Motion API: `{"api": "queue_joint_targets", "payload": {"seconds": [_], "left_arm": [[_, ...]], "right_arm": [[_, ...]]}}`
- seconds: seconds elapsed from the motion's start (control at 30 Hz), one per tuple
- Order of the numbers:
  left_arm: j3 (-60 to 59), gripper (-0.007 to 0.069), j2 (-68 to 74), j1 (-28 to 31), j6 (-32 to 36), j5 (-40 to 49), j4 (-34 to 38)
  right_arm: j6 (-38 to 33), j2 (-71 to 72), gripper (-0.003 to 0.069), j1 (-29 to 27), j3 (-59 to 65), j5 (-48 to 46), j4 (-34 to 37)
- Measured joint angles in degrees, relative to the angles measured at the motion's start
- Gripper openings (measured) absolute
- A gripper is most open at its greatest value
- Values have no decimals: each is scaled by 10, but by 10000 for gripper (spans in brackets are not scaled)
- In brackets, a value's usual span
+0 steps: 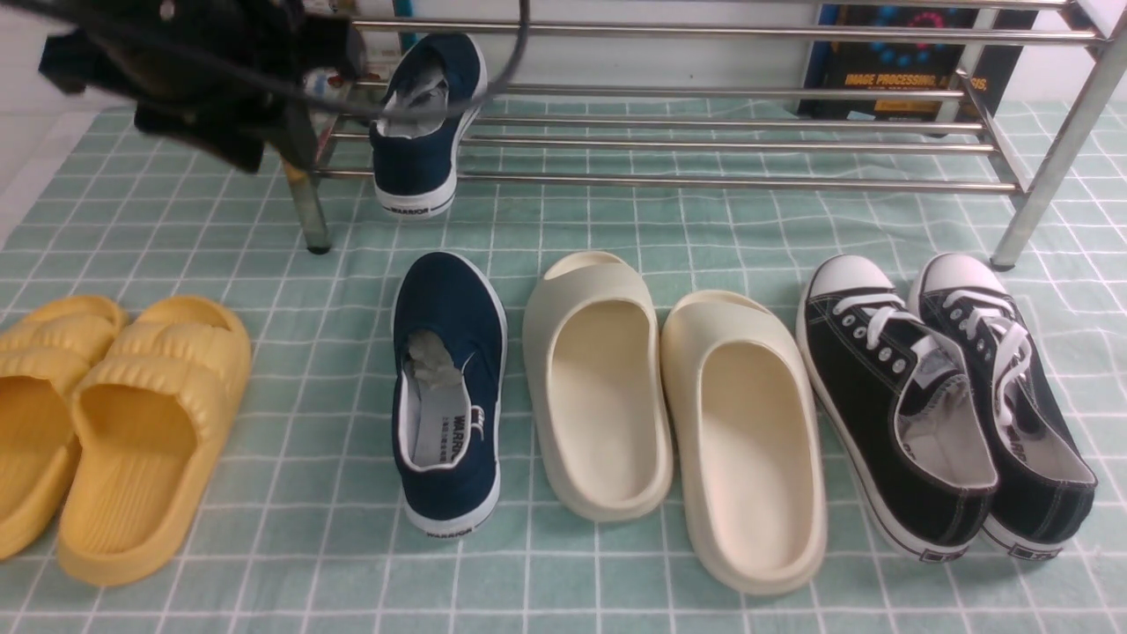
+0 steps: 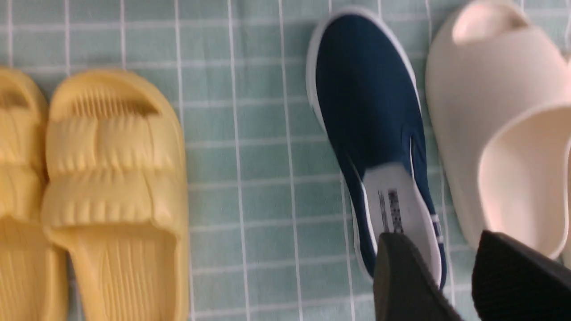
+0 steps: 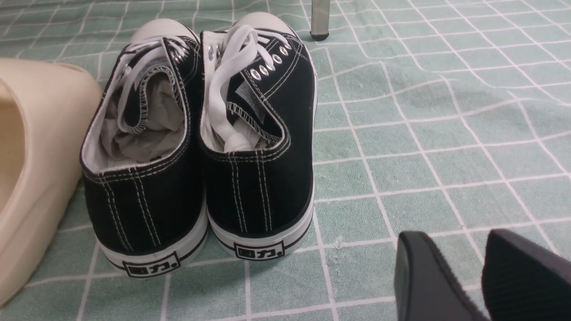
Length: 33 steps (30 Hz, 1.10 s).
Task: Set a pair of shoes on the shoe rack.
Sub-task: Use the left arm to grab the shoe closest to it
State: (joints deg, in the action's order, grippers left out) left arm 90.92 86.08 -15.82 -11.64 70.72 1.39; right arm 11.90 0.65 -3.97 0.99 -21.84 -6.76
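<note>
- First navy shoe (image 1: pixel 421 132) sits on the shoe rack (image 1: pixel 704 183), on the lower bars at the rack's left end. It is tilted, with its toe toward the rack's back and its heel hanging over the front bar.
- Second navy shoe (image 1: pixel 451 387) lies flat on the green checked cloth (image 1: pixel 748 238) in front of the rack's left end. It is roughly in line with the first shoe, toe toward the rack, and grey paper shows in its opening.
- Left end effector (image 2: pixel 437 243) has its two black fingers spread apart with nothing between them. In the left wrist view they show over the heel end of the second navy shoe; I cannot tell whether they touch it.
- Left arm (image 1: pixel 194 79) is a dark, blurred shape up at the rack's left end.
- Right end effector (image 3: pixel 450 238) has its fingers spread and empty. It is over bare cloth near the heels of the black sneakers (image 3: pixel 200 147), which stand side by side in front of the rack's right end, toes toward the rack.
- Cream slides (image 1: pixel 599 387) lie side by side in front of the rack's middle, between the second navy shoe and the sneakers.
- Yellow slides (image 1: pixel 132 423) lie in front of the rack, out past its left end.
- Dark book (image 1: pixel 907 62) stands behind the rack's right end.
</note>
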Motion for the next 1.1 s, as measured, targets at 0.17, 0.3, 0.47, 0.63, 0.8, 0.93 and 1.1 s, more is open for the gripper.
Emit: {"api": "queue_joint_targets", "payload": {"seconds": [0.17,0.3,0.47,0.63,0.8,0.93,1.1], "left_arm": [[-133,205,-49,-11,-1,-36,14],[-179,205,-39,-11,-3,-50,14],[-218,261,3,-11,-9,-100,26],[-218,350,45,-11,-4,-131,46],[-218,388,95,-11,-1,-163,54],[-218,393,143,-11,-2,-187,75],[-218,298,173,-11,-2,-210,104]], "right_arm": [[0,0,239,0,0,0,0],[0,0,239,0,0,0,0],[0,0,239,0,0,0,0],[0,0,239,0,0,0,0],[0,0,239,0,0,0,0],[0,0,239,0,0,0,0],[0,0,239,0,0,0,0]]}}
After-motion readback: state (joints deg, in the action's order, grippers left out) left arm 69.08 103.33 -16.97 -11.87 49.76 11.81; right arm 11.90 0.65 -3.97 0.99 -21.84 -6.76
